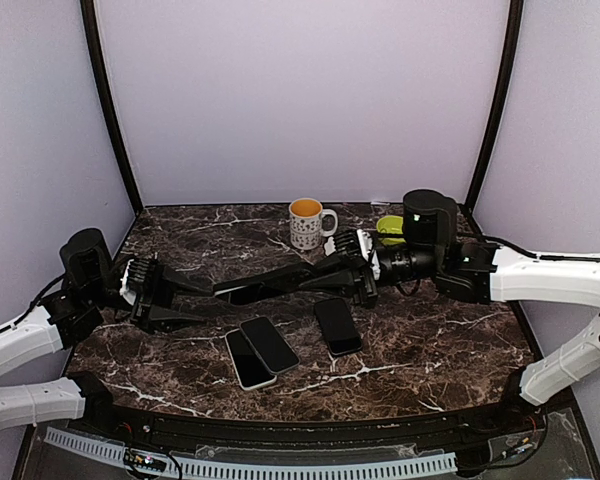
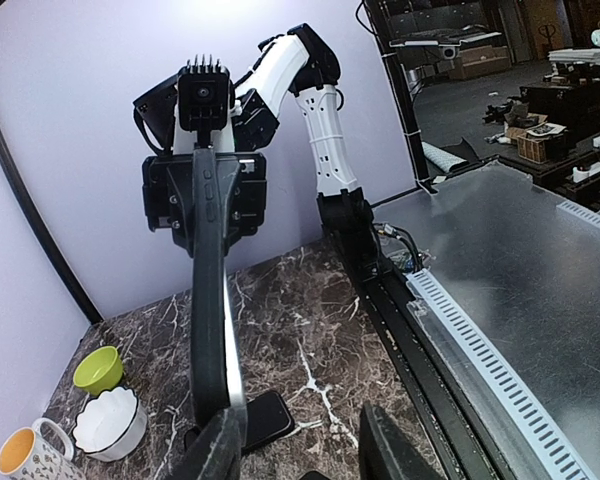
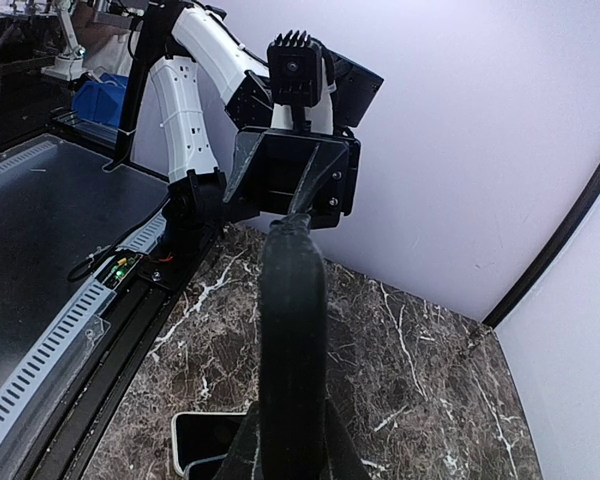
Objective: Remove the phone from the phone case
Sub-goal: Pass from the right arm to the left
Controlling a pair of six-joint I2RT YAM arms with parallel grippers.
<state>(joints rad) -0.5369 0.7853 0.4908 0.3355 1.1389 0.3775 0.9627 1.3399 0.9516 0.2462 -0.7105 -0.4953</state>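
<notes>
The black phone case (image 1: 260,288) hangs in the air above the table's middle, stretched between my two grippers. My right gripper (image 1: 330,272) is shut on its right end; in the right wrist view its fingers flank the case (image 3: 292,320) seen edge-on. In the left wrist view the case (image 2: 208,300) stands edge-on, and a thin pale strip of the phone (image 2: 237,375) shows along its right side. My left gripper (image 2: 305,445) is open. Its left finger (image 2: 218,450) touches the case's end, and its right finger (image 2: 392,450) stands well apart from it.
Three loose phones lie on the marble table under the held case: a white-edged one (image 1: 248,362), a dark one (image 1: 271,343) and a black one (image 1: 337,325). A patterned mug (image 1: 308,222), a green bowl (image 1: 390,228) and a white bowl (image 2: 108,420) stand at the back.
</notes>
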